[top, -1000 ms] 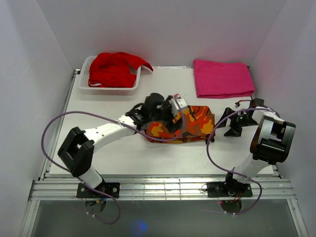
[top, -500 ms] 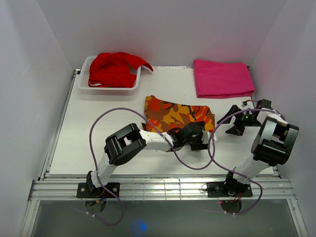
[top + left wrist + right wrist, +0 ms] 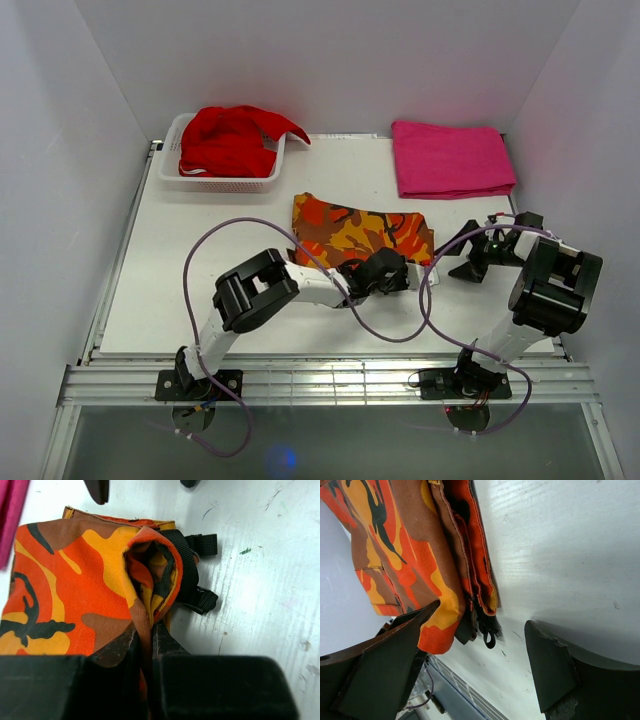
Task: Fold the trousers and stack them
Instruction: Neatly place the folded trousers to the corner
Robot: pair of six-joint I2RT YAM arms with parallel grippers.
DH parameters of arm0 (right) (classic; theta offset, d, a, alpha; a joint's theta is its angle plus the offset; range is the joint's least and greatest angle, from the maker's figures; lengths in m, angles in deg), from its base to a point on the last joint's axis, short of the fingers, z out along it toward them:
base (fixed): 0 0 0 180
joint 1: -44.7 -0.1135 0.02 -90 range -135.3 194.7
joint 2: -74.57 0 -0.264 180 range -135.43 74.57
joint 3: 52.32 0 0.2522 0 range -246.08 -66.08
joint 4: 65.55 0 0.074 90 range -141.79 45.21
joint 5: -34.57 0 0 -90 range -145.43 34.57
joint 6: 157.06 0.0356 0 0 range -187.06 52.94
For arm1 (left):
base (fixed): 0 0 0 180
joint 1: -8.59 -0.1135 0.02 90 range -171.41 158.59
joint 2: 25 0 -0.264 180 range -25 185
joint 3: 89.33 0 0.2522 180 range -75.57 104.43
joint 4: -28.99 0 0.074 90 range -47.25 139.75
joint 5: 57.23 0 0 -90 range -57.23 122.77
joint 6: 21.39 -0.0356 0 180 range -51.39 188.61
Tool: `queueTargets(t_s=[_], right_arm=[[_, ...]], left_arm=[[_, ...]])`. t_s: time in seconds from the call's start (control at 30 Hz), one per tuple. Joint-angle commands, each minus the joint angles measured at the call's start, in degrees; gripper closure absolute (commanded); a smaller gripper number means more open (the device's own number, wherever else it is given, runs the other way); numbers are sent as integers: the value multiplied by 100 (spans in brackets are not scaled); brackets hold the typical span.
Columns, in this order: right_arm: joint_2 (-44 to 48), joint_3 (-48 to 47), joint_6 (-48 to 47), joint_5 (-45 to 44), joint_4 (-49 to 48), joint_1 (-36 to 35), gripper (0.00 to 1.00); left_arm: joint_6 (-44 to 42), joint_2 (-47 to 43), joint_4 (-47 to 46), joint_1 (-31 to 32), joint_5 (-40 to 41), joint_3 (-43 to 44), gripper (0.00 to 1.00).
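Observation:
The trousers, camouflaged in orange, red, yellow and black, lie folded flat at mid-table. My left gripper sits at their near right edge. In the left wrist view it is shut on a raised fold of the trousers, with black straps trailing beside it on the table. My right gripper stands open just right of the trousers. Its wrist view shows the gripper wide open around the layered edge of the trousers without gripping it.
A white basket holding a plain red garment stands at the back left. A folded pink cloth lies at the back right. The left arm's purple cable loops over the table. White walls close in both sides.
My left arm swung from over the trousers' middle to their near right edge, and its jaws closed on a fabric fold. The right gripper barely shifted.

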Motion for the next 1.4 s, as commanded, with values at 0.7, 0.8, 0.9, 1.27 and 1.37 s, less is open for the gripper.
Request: queueTargets(t_s=[0.7, 0.8, 0.9, 1.27, 1.37], right_arm=[[-849, 173, 826, 446, -1520, -806, 11], [-937, 138, 878, 525, -1591, -920, 15], [-911, 85, 887, 648, -1608, -956, 30], [-323, 260, 1168, 1088, -1652, -1026, 92], [-173, 365, 1335, 1149, -1731, -1052, 92]], left_arm=[[2092, -492, 1262, -885, -2031, 585, 98], [2074, -501, 1280, -885, -2067, 559, 97], [2031, -501, 1289, -885, -2137, 550, 89], [1205, -764, 683, -710, -1725, 15, 21], [810, -817, 376, -569, -1593, -118, 18]])
